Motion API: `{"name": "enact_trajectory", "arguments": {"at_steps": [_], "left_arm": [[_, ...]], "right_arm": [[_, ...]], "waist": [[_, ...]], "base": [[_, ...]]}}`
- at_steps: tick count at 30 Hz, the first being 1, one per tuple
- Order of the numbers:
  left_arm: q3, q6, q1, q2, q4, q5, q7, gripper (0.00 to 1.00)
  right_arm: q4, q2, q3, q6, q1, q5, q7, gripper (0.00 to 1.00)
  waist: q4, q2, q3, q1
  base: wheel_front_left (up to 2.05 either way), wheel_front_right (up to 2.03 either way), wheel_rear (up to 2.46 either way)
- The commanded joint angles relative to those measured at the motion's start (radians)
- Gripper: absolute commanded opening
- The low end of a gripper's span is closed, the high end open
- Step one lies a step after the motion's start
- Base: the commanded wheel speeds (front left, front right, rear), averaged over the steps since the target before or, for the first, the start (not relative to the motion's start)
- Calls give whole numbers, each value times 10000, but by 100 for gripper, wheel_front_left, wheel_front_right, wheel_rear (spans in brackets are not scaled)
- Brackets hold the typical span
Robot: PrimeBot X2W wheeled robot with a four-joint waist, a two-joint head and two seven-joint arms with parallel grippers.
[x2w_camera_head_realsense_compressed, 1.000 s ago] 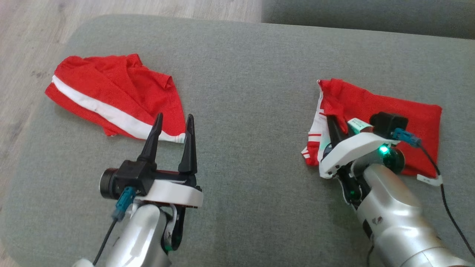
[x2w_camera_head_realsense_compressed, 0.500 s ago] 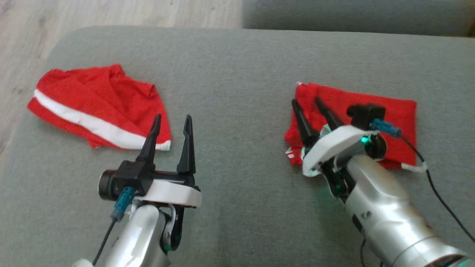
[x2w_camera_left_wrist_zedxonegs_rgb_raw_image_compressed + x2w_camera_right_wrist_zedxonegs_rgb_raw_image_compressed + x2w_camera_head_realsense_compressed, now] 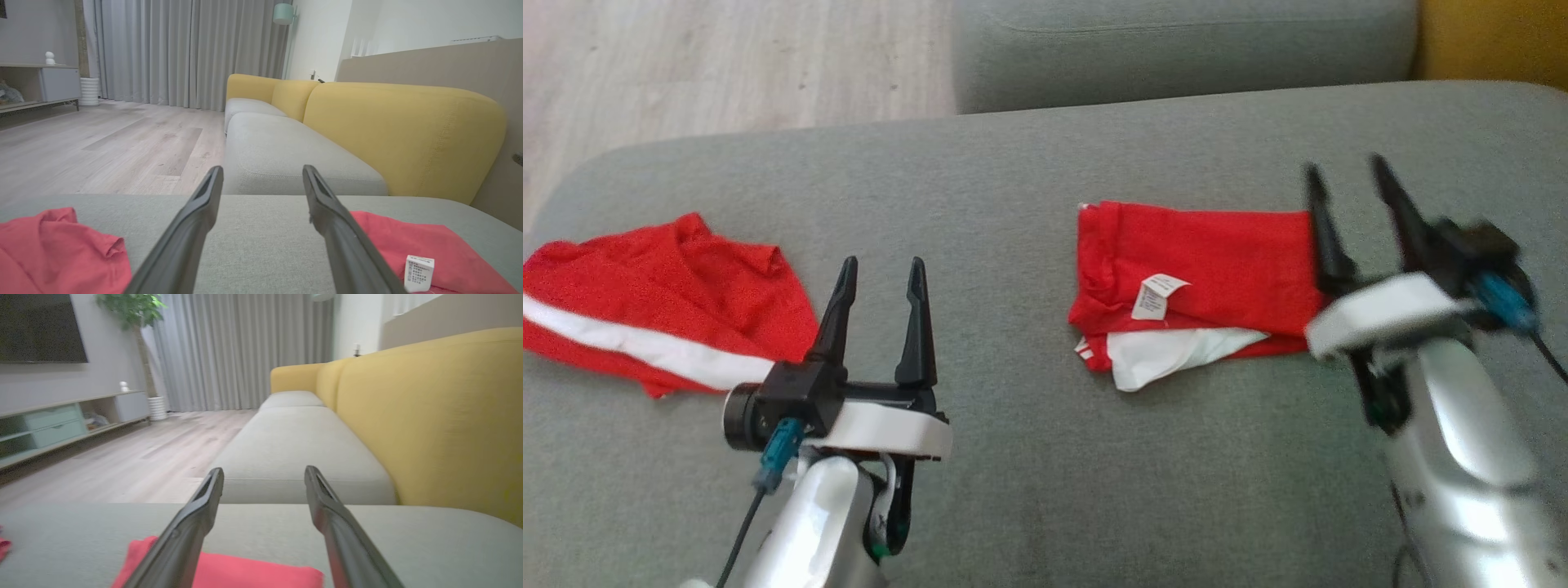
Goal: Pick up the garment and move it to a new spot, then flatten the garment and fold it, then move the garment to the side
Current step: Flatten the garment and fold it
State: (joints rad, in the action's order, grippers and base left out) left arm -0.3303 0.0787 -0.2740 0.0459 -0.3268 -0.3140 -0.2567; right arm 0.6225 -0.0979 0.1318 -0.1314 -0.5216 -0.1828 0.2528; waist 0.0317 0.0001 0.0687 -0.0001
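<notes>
My left fingers [image 3: 916, 322] and right fingers [image 3: 1327, 237] both stand wide apart, holding nothing, over the grey fabric sofa seat [image 3: 1013, 204]. Between them lies the folded red cloth garment with a white label [image 3: 1225, 261]; a rumpled white-striped red garment [image 3: 662, 310] lies at far left.

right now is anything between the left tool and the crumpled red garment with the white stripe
Nothing visible does. The open left tool is just right of the crumpled garment, with only bare grey cushion between them; the folded garment lies off to the other side.
</notes>
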Motion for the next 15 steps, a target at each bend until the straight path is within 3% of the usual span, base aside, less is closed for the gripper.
{"name": "enact_trajectory", "arguments": {"at_steps": [1,7,15], "left_arm": [[451,-27,-232,43,346,105,-51,100],[599,-53,-75,43,406,213,-51,100],[688,-74,-26,43,426,272,-51,100]], "right_arm": [[-1055,5,-503,7,621,651,88,100],[-3019,228,-1643,7,2627,1547,89,100],[-3717,449,-1830,7,3520,1734,89,100]], "waist": [[-259,-1,19,1],[-519,-1,226,1],[-625,-1,451,1]], "base": [[0,0,0],[0,0,0],[0,0,0]]}}
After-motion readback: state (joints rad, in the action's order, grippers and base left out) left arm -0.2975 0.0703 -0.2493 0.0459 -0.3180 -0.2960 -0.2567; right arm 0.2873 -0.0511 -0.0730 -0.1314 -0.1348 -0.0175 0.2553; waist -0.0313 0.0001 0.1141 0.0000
